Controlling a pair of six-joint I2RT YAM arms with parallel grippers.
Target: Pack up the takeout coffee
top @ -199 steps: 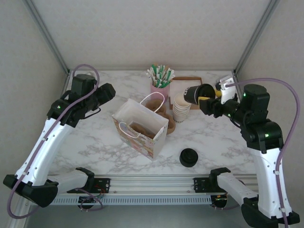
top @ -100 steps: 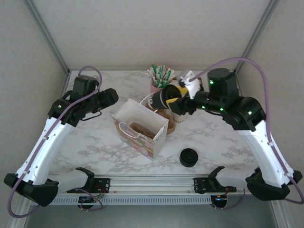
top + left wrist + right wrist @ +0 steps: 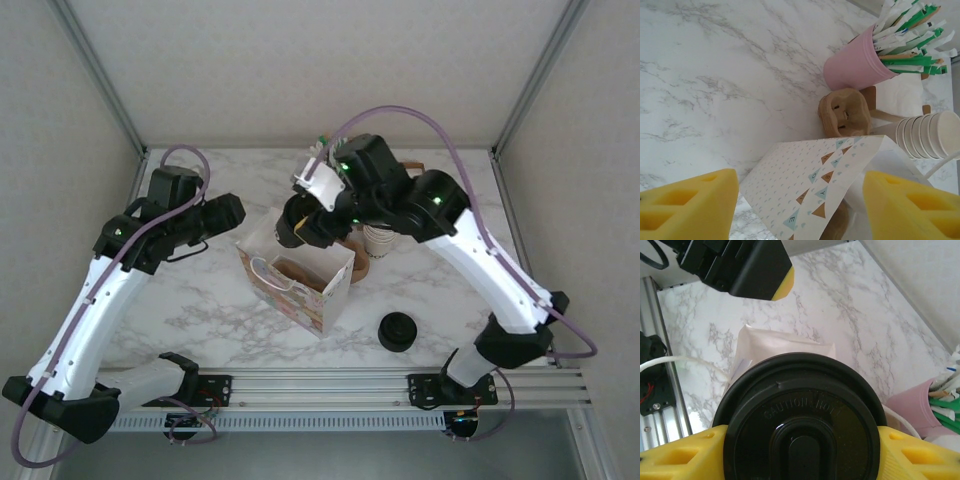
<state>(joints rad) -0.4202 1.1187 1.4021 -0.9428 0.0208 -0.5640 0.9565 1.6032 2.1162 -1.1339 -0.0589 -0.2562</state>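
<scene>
Left gripper (image 3: 232,210) hangs level and idle, its yellow fingers (image 3: 690,205) spread with nothing between them. Its arm climbs from the near corner, bends at the elbow and points the gripper rightward. The fingers' bases are cut off in the wrist view.

Just right of it and lower stands the paper bag (image 3: 290,295) on the marble table (image 3: 200,300), mouth open. Something brown lies inside; I can't make out what.

Over the far rim of the bag is the right gripper (image 3: 802,452), clamped on the takeout coffee (image 3: 799,412), one yellow finger on each side of the black lid. The lid faces back up at the wrist, so the long axis runs away from the wrist, slanting down toward the bag, base leading. The lid hides the cup's body, and from above the cup is a dark blob, its lid and wall hard to separate. This arm stretches from the near right across the table, arched high, wrist bent down.

Behind this gripper a pink tumbler (image 3: 852,67) of sachets sits mostly covered by the arm. To its right is a stack of cups (image 3: 380,238), and nearer the rail a pile of black lids (image 3: 397,331).
</scene>
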